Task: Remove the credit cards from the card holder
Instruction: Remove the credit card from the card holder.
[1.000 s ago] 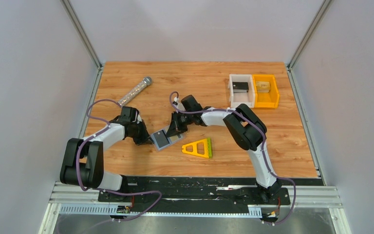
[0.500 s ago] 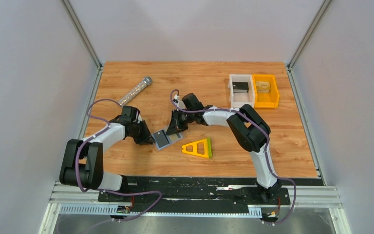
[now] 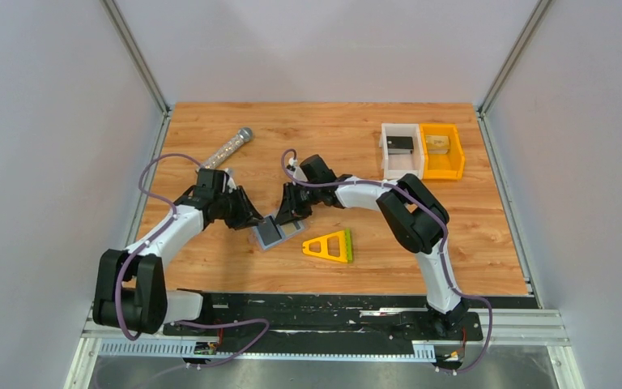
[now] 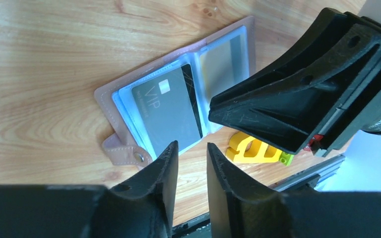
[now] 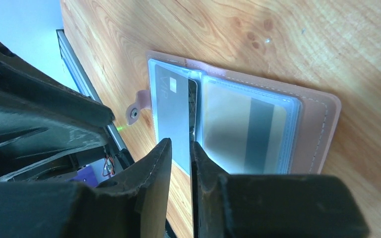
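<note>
— Where did the card holder (image 3: pixel 278 233) lie?
— Open and flat, middle of the table (image 3: pixel 332 138), toward its near edge. Both credit cards (image 4: pixel 166 114), the grey card (image 5: pixel 171 109) and the tan card (image 5: pixel 278 134), sat tucked inside; we had none out yet.
— And our grippers?
— Just above it, the left gripper (image 4: pixel 191 148) and the right gripper (image 5: pixel 179 146) hung with jaws slightly parted, holding nothing.

A wooden table top (image 3: pixel 356 130) of light orange-brown planks is seen from above, and its grain and small knots are shown close up in the wrist views. It is enclosed on the left, right and far sides by plain pale grey walls (image 3: pixel 48 121). Slim metal posts (image 3: pixel 134 53) are set at the two far corners. The near edge is crossed by a black plate (image 3: pixel 332 301) scuffed with white marks, with pale metal rails (image 3: pixel 526 328) alongside it and a grey metal sheet (image 3: pixel 332 374) below. The space is lit evenly and softly, and only faint shadows are cast.
</note>
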Controlling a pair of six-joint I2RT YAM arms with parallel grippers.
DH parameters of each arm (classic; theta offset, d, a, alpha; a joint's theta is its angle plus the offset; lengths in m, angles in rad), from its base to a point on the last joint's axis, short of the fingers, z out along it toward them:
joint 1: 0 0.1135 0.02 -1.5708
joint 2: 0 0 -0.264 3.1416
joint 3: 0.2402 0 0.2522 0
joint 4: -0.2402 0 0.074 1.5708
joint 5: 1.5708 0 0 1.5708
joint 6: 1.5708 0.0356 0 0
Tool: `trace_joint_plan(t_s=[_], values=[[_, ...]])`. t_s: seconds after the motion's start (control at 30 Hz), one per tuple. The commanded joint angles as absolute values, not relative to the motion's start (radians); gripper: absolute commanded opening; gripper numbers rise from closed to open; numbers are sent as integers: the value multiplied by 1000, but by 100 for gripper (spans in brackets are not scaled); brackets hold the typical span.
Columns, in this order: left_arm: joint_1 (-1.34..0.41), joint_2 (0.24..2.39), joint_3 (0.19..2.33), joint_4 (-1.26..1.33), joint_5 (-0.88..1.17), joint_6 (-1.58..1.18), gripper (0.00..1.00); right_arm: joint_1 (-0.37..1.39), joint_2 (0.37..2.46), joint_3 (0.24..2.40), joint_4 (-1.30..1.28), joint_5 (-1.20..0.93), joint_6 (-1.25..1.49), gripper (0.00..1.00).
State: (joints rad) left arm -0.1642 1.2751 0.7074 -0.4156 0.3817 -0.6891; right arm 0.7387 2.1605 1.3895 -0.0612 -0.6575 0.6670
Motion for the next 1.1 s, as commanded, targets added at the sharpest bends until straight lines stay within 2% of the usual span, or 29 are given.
trace_joint_plan(t_s=[0.0, 0.17, 0.3, 1.07], values=[[-167, 1352, 680, -296, 443, -694, 29, 747, 2152, 1444, -74, -627, 646, 22], [-167, 1456, 669, -289, 409, -678, 7, 750, 2166, 1453, -82, -628, 649, 22], [-167, 1486, 659, -295, 371, -668, 0, 756, 2176, 1460, -87, -629, 646, 22], [-168, 1406, 653, -395, 255, -644, 0, 778, 2212, 1491, -144, -561, 630, 23]])
